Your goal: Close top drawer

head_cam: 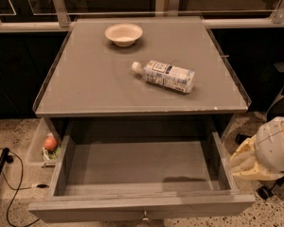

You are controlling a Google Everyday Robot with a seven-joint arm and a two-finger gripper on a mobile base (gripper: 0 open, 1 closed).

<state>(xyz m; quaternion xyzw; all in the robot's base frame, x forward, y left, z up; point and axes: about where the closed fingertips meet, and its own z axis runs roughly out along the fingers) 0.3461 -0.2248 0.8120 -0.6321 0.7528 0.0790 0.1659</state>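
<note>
The top drawer (137,167) of the grey cabinet stands pulled far out toward me. Its inside is plain grey and holds nothing. Its flat front panel (85,209) runs along the bottom of the view, with the small metal knob (145,216) at its centre. My gripper (248,164) is at the right, just outside the drawer's right wall and near its front corner. It shows as a cream and white bulk.
On the cabinet top (85,84) a plastic water bottle (164,75) lies on its side and a white bowl (123,34) stands at the back. A clear bin (40,145) with small items sits on the floor at left. A black cable (12,197) runs over the floor.
</note>
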